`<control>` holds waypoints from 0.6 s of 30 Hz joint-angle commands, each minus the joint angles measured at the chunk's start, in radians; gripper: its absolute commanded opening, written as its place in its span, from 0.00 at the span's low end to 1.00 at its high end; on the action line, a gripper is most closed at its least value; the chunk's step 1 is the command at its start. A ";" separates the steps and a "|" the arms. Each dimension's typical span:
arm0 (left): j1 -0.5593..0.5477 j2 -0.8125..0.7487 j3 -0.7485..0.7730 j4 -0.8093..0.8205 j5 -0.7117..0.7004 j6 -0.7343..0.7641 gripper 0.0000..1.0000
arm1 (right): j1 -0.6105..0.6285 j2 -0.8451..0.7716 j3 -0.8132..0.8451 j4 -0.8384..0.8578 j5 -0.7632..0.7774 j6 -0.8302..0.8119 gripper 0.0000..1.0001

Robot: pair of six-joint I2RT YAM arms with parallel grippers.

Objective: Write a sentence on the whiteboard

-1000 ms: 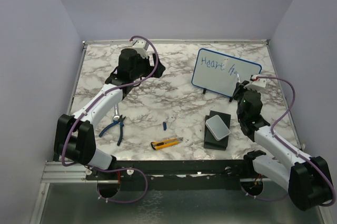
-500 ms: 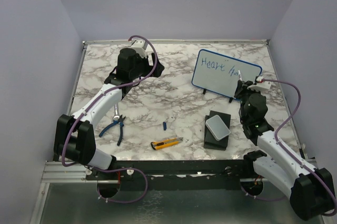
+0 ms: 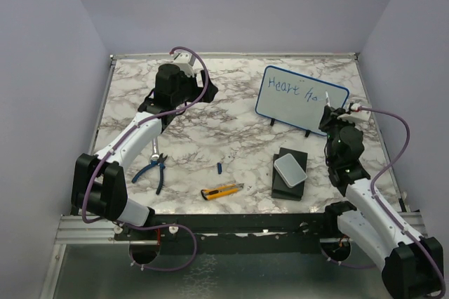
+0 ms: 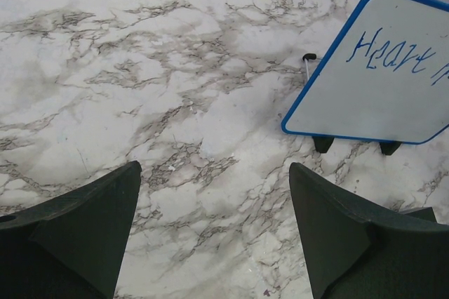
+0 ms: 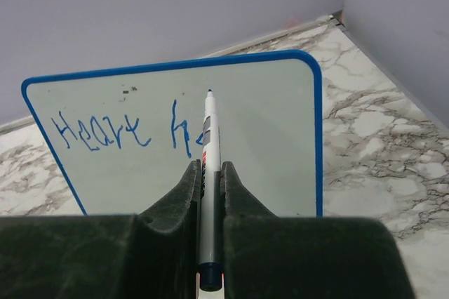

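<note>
The whiteboard [image 3: 300, 106] stands tilted on small black feet at the back right of the marble table, blue-framed; it also shows in the left wrist view [image 4: 382, 99] and the right wrist view [image 5: 273, 144]. The sentence [image 3: 292, 89] reads "Heart ho" in blue [image 5: 105, 130]. My right gripper [image 5: 208, 167] is shut on a white marker [image 5: 208, 127], its tip close in front of the board just right of the last letter; whether it touches I cannot tell. From above, this right gripper [image 3: 330, 111] sits at the board's right end. My left gripper [image 4: 214, 173] hangs open over bare marble at the back left [image 3: 208, 91].
Blue-handled pliers [image 3: 156, 169], a small blue cap [image 3: 219, 167] and a yellow utility knife [image 3: 222, 190] lie toward the front. A pale grey box [image 3: 290, 170] rests on a black block [image 3: 283, 188] in front of the board. Walls close the table's left, back and right.
My right gripper has shifted rightward along the board with the marker, and the second word still reads "ho". The left arm has stayed put.
</note>
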 commanded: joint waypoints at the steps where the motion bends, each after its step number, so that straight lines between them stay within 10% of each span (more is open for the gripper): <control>1: 0.008 -0.027 -0.009 0.011 0.008 0.001 0.88 | -0.066 -0.019 0.012 -0.012 -0.104 0.014 0.01; 18: 0.012 -0.013 -0.009 0.011 0.014 -0.001 0.88 | -0.102 0.066 0.029 0.046 -0.180 0.017 0.01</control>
